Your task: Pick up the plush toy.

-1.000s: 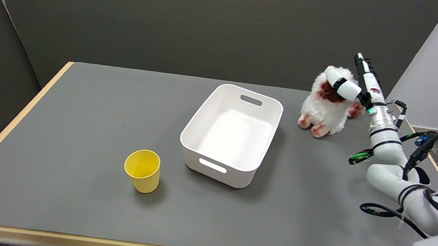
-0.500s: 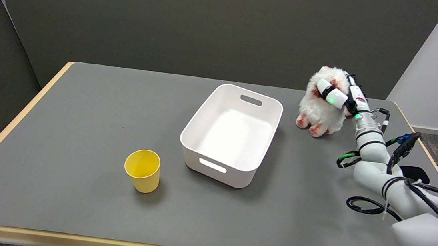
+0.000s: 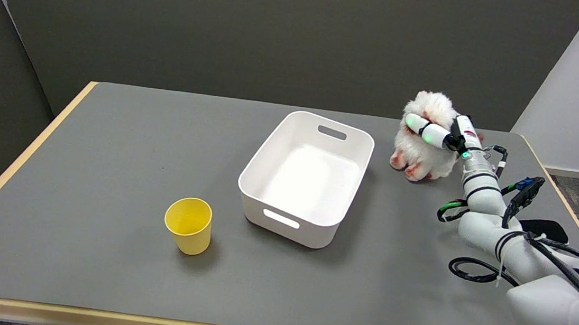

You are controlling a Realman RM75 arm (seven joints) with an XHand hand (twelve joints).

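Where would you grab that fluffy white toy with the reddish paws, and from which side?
Probably around the upper body of the fluffy white plush toy, coming from its right. It sits upright, soft and squeezable, with the white bin on its left. The right hand already wraps it there.

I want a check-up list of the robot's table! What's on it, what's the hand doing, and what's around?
Surface: grey table with a wooden edge.
Job's things: white plush toy, upright at the far right, feet on the table.
Clutter: white bin in the middle, nothing seen inside; yellow cup, upright, nearer and to its left.
Hand: right hand wraps its fingers across the toy's front.
Cables: black and green cables loop along the right arm.
Surroundings: dark wall behind, white wall at far right.
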